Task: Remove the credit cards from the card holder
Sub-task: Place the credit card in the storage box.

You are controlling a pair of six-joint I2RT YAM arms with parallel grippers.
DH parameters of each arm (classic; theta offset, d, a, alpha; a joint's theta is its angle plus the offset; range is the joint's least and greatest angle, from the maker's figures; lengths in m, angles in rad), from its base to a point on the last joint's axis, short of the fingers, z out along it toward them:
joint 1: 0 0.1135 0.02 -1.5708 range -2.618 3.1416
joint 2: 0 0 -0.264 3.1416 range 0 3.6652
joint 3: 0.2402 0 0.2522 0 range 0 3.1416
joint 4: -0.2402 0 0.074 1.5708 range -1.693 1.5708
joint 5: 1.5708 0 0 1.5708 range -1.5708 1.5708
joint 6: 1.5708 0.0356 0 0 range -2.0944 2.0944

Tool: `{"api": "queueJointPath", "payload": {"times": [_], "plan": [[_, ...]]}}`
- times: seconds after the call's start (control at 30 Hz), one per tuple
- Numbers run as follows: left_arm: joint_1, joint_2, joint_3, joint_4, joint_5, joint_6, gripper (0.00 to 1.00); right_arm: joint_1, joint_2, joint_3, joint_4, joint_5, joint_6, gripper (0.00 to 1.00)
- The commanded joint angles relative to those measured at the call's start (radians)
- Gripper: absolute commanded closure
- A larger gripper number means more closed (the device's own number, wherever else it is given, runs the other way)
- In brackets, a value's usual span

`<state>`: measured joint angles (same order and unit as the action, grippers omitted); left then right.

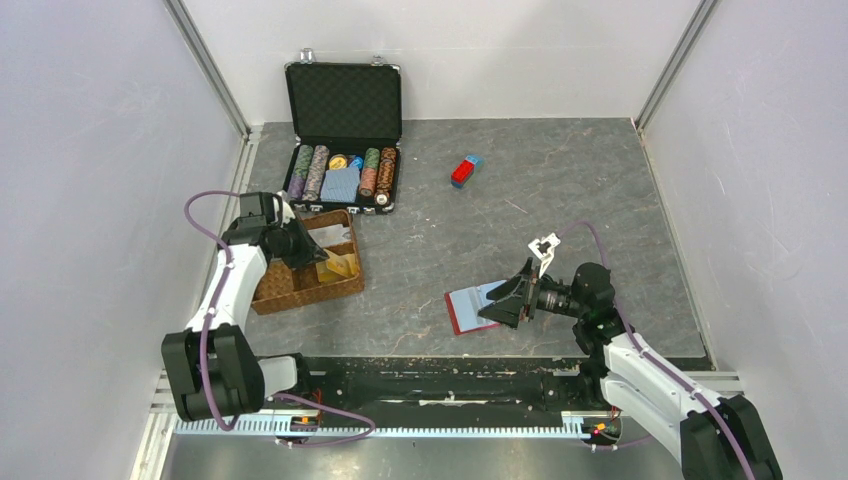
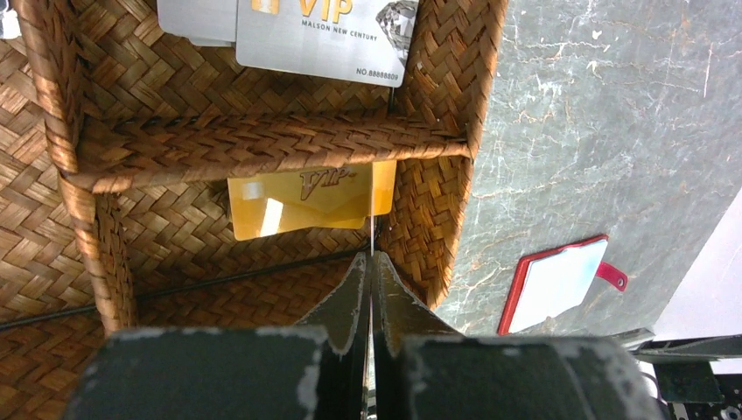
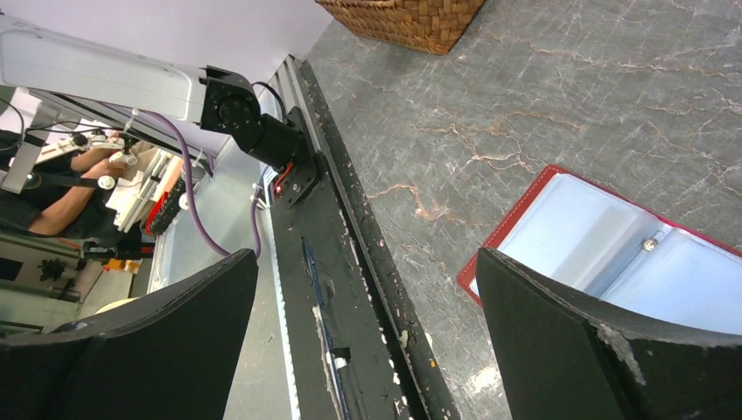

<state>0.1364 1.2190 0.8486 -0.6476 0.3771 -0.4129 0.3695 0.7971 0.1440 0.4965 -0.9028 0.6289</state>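
A grey marbled counter point(image 1: 560, 200) carries everything. At its far left a black case point(image 1: 343, 100) stands with its lid up, holding rows of poker chips point(image 1: 310, 172) and a blue patterned deck point(image 1: 341, 184). Just in front of the case sits a woven basket point(image 1: 275, 295), split into compartments by woven dividers.

The card holder point(image 1: 463, 308) lies opened flat near the front edge, right of centre and well apart from the basket. Its red border frames pale blue slots that face up.

The left hand point(image 2: 371, 262) hangs over the basket's near-right compartment, clenched. A gold card point(image 2: 382, 188) stands edge-on between its fingertips, reaching down into that compartment. The right hand point(image 3: 366, 262) hovers low over the right side of the card holder, released, its two fingers spread wide and nothing between them. Neither finger touches the holder.

A yellow VIP card point(image 2: 289, 206) lies on the floor of the compartment under the left hand. A silver VIP card point(image 2: 324, 35) rests in the next compartment, across the divider.

A small red-and-blue block point(image 1: 466, 170) lies alone on the far middle of the counter.
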Motion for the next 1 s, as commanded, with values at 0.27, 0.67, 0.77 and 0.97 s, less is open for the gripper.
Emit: {"api": "queueJointPath", "payload": {"times": [0.27,0.67,0.77,0.97], "plan": [[0.005,0.069,0.006,0.112,0.032,0.007,0.98,0.003,-0.002,-0.009,0.108,0.008,0.040,0.02],[0.005,0.106,-0.008,0.128,0.030,-0.003,0.98,0.003,-0.007,-0.019,0.105,0.022,0.044,0.02],[0.005,0.120,-0.008,0.127,0.014,-0.001,0.94,0.003,-0.006,-0.020,0.103,0.023,0.043,0.02],[0.004,0.144,-0.003,0.106,-0.003,0.004,0.87,0.003,-0.006,-0.017,0.091,0.020,0.042,0.02]]}}
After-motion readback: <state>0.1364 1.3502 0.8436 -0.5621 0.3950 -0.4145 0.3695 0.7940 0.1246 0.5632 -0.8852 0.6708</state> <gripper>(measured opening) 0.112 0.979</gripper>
